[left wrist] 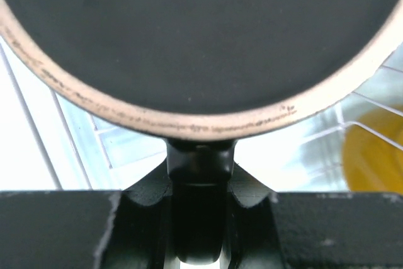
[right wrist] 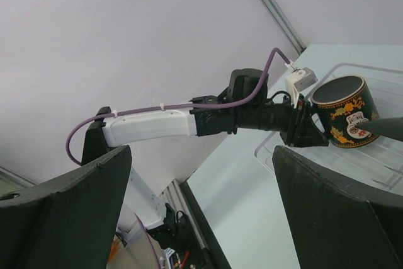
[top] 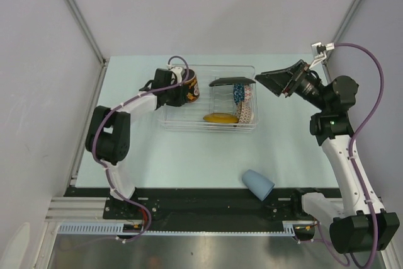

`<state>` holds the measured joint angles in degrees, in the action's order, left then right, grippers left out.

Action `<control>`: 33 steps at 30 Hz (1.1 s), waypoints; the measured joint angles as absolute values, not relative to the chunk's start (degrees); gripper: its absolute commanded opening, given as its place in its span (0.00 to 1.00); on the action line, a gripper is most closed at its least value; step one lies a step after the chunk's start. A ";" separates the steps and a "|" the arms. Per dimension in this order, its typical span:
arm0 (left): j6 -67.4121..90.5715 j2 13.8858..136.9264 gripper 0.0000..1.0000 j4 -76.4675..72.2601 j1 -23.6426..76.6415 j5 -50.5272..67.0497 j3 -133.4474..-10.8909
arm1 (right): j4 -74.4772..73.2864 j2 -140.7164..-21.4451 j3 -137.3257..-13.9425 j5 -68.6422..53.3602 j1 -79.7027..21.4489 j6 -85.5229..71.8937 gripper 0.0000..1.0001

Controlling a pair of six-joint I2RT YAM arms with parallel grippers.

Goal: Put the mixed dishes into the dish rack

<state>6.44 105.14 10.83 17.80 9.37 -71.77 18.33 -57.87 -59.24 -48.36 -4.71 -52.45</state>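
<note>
Left tool (left wrist: 200,225) pinches the mug (left wrist: 195,36) by its handle at the dish rack (left wrist: 82,149).

The mug (right wrist: 343,114) at the left pincer (top: 184,90) is black outside, with gold ornament and a red-and-white motif. Its inside is dark, its rim a worn tan, and its handle (left wrist: 200,174) black. Just right of that pincer, the dish rack (top: 182,116) is clear plastic. Inside it, the square plate (top: 232,82) is black, the bowl (top: 239,92) is patterned in blue and white, and the saucer (top: 220,118) is yellow. Well apart from the right pincer (top: 280,83), the small cup (top: 259,184) is light blue against the pale mint desk (top: 157,162). Both pincers are black. The arms (top: 135,105) are white and black, with purple cables (top: 373,92).
</note>
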 measured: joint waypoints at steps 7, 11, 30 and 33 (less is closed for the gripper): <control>4.89 108.84 0.00 8.73 17.87 7.64 -73.80 | 18.04 -58.13 -56.95 -49.01 -4.08 -51.92 1.00; 4.23 110.21 0.00 7.94 17.89 7.18 -74.91 | 18.06 -58.17 -55.75 -49.41 -3.84 -51.79 1.00; 3.09 109.56 0.67 4.86 17.89 6.85 -72.64 | 16.01 -58.39 -55.11 -48.93 -3.01 -50.41 1.00; 3.20 108.64 0.68 5.10 17.89 7.27 -72.55 | 9.67 -57.71 -55.07 -46.63 -2.96 -47.00 1.00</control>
